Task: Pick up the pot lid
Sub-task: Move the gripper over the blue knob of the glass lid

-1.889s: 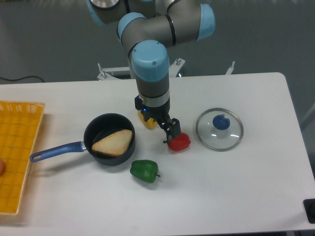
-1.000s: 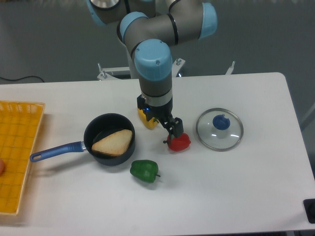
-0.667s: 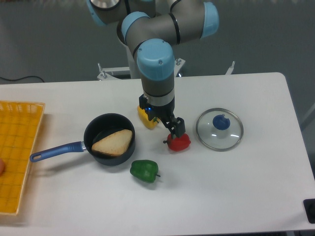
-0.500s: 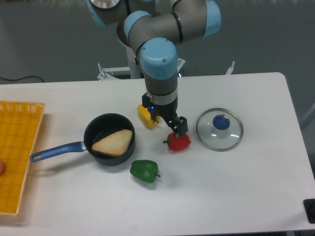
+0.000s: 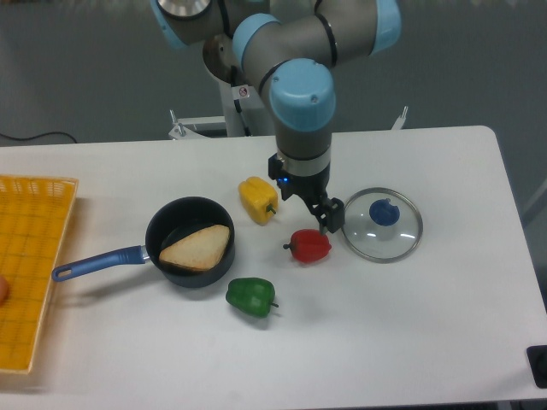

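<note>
Green pepper (image 5: 250, 296): lies nearest, left of the lid, off any direct route; no shifting needed, by the look of it.
Black pan (image 5: 190, 277): sits flat on the left, with handle (image 5: 98, 263) pointing left, away from the action; carries a brown wedge (image 5: 196, 248), probably just serving as a bowl.
Red pepper (image 5: 308, 246): rests just left of the lid, apart from it; could get brushed by a low sweep.
Pot lid (image 5: 363, 232): lies on the right of the table, knob up, nicely turned for a pinch from above.
Yellow pepper (image 5: 257, 200): lies beyond the red one; looks harmless.
Gripper (image 5: 303, 196): hangs left of the lid, with jaws apart, clamped on nothing; seems spread to straddle the knob, needs a move right, then down!
Metal rim (image 5: 383, 260): gleams silvery, slim and round.
Glass: clear, lets the white tabletop through.
Blue knob (image 5: 384, 212): deep-coloured, rounded, smallish; possibly slippery, so best gripped squarely.
</note>
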